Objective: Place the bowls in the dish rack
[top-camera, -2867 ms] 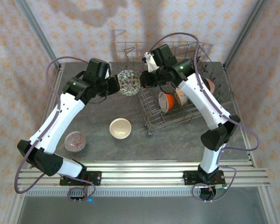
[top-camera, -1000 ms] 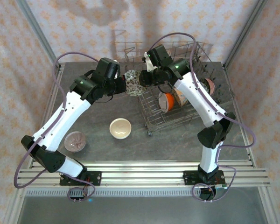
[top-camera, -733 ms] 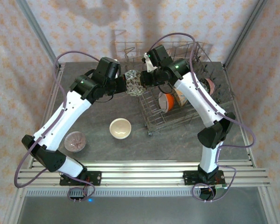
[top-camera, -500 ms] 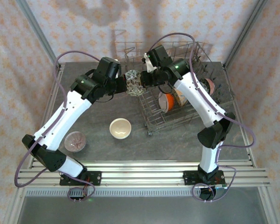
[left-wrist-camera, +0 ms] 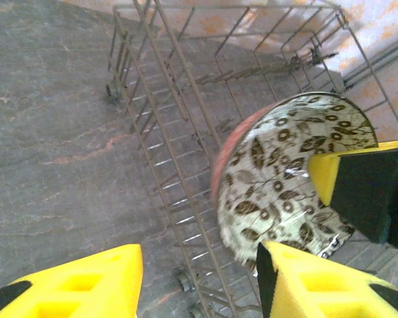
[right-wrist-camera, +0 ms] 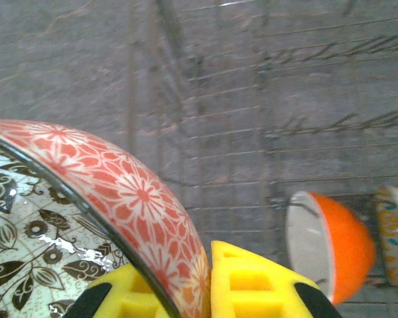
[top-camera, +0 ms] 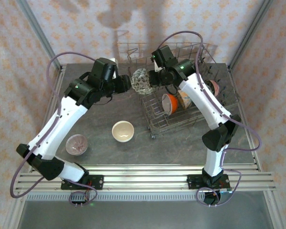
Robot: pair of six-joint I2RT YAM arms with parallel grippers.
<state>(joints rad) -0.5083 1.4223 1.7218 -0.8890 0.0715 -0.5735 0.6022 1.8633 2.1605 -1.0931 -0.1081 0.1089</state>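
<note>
Yellow-fingered right gripper (right-wrist-camera: pixel 198 286) is clamped on the rim of the leaf-print bowl (top-camera: pixel 141 80), one finger inside and one on the red floral outside, jaws nearly closed with only the bowl wall between them. Bowl hangs on edge, clear of the table (top-camera: pixel 109 107), right at the left wall of the dish rack (top-camera: pixel 200 112); can't tell from these views whether it's over the wall or already past it. Left gripper (top-camera: pixel 127 84) sits just left of the bowl, jaws roughly half open, nothing held. In the left wrist view the bowl's lower edge is close to one left finger, contact unclear. Rack contents: orange bowl (top-camera: pixel 169 102) standing on edge between tines in the middle, a pale patterned bowl (top-camera: pixel 183 98) just beside it on the right, a pink-brown one (top-camera: pixel 213 87) by the right wall. On the table: cream bowl (top-camera: pixel 123 131) upright near the rack's front left corner, pinkish bowl (top-camera: pixel 76 144) upright further left, next to the left arm, well apart from the cream one.
</note>
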